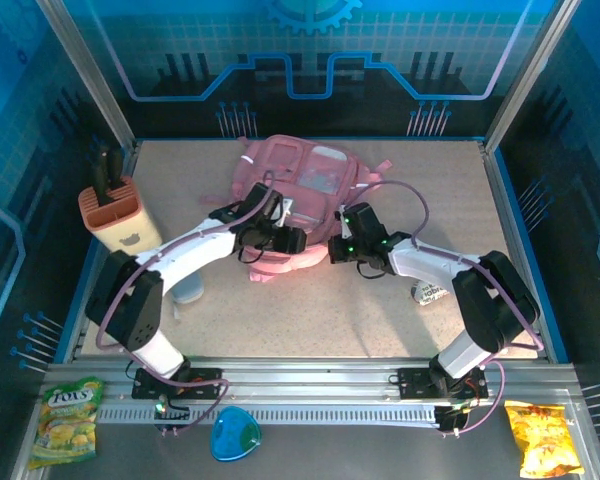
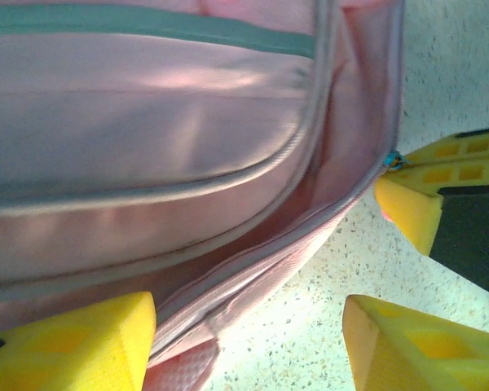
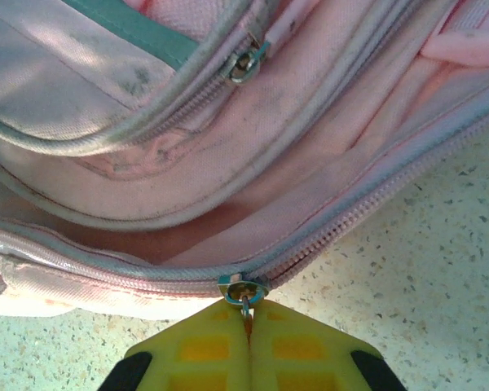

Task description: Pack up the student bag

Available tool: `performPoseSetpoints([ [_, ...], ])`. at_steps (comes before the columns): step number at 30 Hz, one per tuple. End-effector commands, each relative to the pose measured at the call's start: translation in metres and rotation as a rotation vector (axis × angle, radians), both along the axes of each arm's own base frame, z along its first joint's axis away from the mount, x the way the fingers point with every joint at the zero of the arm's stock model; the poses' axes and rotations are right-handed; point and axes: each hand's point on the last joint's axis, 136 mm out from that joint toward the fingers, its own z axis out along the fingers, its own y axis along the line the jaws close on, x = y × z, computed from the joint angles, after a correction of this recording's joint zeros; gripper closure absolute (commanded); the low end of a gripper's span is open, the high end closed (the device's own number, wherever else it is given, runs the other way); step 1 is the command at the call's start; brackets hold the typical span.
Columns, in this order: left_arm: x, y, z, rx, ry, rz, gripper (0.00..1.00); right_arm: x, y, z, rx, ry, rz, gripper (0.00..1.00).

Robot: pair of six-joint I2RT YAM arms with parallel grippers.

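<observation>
The student bag [image 1: 298,180], soft and pink, lies at the middle back of the table. Its front edge meets both grippers. My right gripper [image 3: 247,313] is shut on the small metal zipper pull [image 3: 244,292] of the bag's main zip, which is parted to the right of the slider. In the top view the right gripper [image 1: 338,248] sits at the bag's near right corner. Just left of it, my left gripper [image 1: 294,240] is open. In the left wrist view its yellow fingers [image 2: 73,346] straddle the bag's lower seam [image 2: 228,285] without pinching it.
A peach holder [image 1: 118,215] with dark handles stands at the left. A pale object [image 1: 188,290] lies under the left arm and a labelled white item [image 1: 430,293] by the right arm. Snack packets [image 1: 68,420] [image 1: 543,438] and a blue dish [image 1: 235,436] lie on the near ledge.
</observation>
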Motion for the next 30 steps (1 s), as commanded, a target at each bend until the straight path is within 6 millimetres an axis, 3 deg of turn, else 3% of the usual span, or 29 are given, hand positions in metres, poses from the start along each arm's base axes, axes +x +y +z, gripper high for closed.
performPoseSetpoints([
  [1, 0.003, -0.018, 0.002, 0.054, -0.067, -0.157, 0.38, 0.0, -0.003, 0.005, 0.054, 0.0, -0.018, 1.0],
  [7, 0.011, -0.024, -0.014, 0.121, -0.062, -0.22, 0.37, -0.003, -0.01, -0.005, 0.097, 0.033, -0.046, 1.0],
  [18, 0.008, -0.032, -0.037, 0.153, -0.001, -0.326, 0.4, -0.004, -0.012, -0.009, 0.12, 0.054, -0.052, 1.0],
  [25, -0.003, -0.035, -0.037, 0.13, 0.018, -0.378, 0.47, -0.002, -0.014, -0.008, 0.124, 0.056, -0.059, 1.0],
  [30, -0.009, -0.033, -0.032, 0.127, 0.014, -0.403, 0.59, -0.001, -0.014, -0.007, 0.126, 0.059, -0.062, 1.0],
])
